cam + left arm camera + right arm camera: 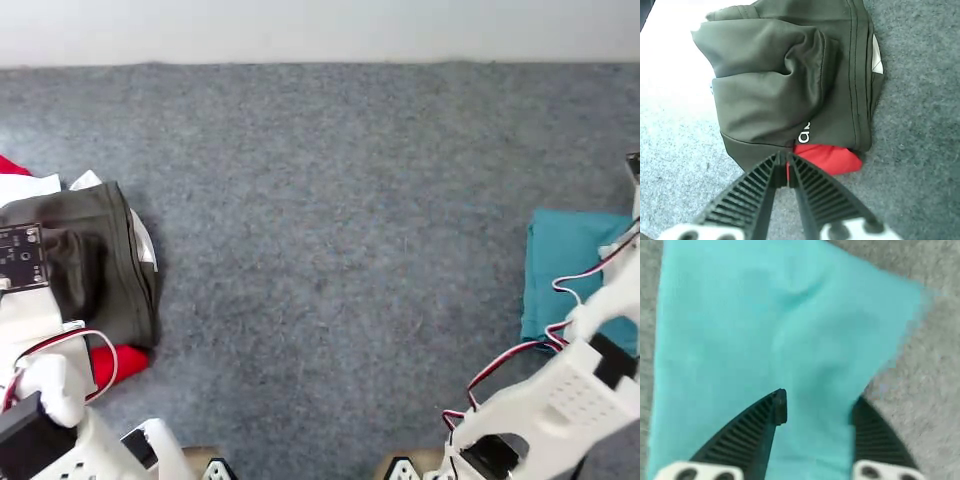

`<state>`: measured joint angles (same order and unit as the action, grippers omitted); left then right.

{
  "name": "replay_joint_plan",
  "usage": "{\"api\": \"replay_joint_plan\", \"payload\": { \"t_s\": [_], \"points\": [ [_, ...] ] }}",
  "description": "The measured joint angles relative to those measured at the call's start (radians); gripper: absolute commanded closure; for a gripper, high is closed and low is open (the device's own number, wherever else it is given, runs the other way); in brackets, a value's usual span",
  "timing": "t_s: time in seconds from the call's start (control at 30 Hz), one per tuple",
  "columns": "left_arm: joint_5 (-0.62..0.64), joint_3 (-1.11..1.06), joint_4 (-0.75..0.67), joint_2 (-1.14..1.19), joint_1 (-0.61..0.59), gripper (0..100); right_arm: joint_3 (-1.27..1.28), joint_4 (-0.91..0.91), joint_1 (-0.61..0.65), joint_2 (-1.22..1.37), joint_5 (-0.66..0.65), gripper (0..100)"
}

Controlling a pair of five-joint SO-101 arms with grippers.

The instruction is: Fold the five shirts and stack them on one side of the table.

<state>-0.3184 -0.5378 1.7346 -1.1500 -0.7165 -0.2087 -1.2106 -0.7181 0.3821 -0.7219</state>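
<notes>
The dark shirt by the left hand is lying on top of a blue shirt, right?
Not quite. The dark shirt does lie by the left hand, but what peeks out from under it is a red shirt, not a blue one. The left wrist view shows the red edge just past the hand's closed tips.

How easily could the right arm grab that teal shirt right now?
Probably yes, easily: the right gripper is open right over the teal shirt, with nothing lying on the cloth or between them.
</notes>
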Motion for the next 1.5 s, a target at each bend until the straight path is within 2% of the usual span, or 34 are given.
{"api": "replay_joint_plan", "payload": {
  "t_s": [0.13,0.2,0.33,0.37,0.43,0.57,0.8,0.93,1.1,1.2,1.27,1.5],
  "points": [
    [0.000,0.000,0.000,0.000,0.000,98,0.000,-0.069,0.000,-0.078,0.126,70.7],
    [0.000,0.000,0.000,0.000,0.000,98,0.000,-0.135,0.003,-0.103,0.175,77.9],
    [0.000,0.000,0.000,0.000,0.000,98,0.000,-0.290,0.040,-0.110,0.198,98.5],
    [0.000,0.000,0.000,0.000,0.000,98,0.000,-0.318,0.046,-0.110,0.201,99.3],
    [0.000,0.000,0.000,0.000,0.000,98,0.000,-0.359,0.049,-0.106,0.207,96.2],
    [0.000,0.000,0.000,0.000,0.000,98,0.000,-0.425,0.080,-0.034,0.216,99.0],
    [0.000,0.000,0.000,0.000,0.000,98,0.000,-0.450,0.176,0.147,0.322,98.9],
    [0.000,0.000,0.000,0.000,0.000,98,-0.028,-0.526,0.221,0.141,0.347,98.9],
    [0.000,0.000,-0.002,0.000,0.000,97,-0.051,-0.540,0.241,-0.025,0.350,99.0],
    [-0.011,-0.011,-0.040,0.000,0.000,87,-0.028,-0.540,0.241,-0.184,0.350,99.0],
    [-0.058,-0.051,-0.075,0.000,0.000,82,0.018,-0.542,0.241,-0.287,0.350,99.0],
    [-0.198,-0.184,-0.201,0.138,0.000,82,0.278,-0.543,0.242,-0.562,0.350,99.0]
  ]
}}
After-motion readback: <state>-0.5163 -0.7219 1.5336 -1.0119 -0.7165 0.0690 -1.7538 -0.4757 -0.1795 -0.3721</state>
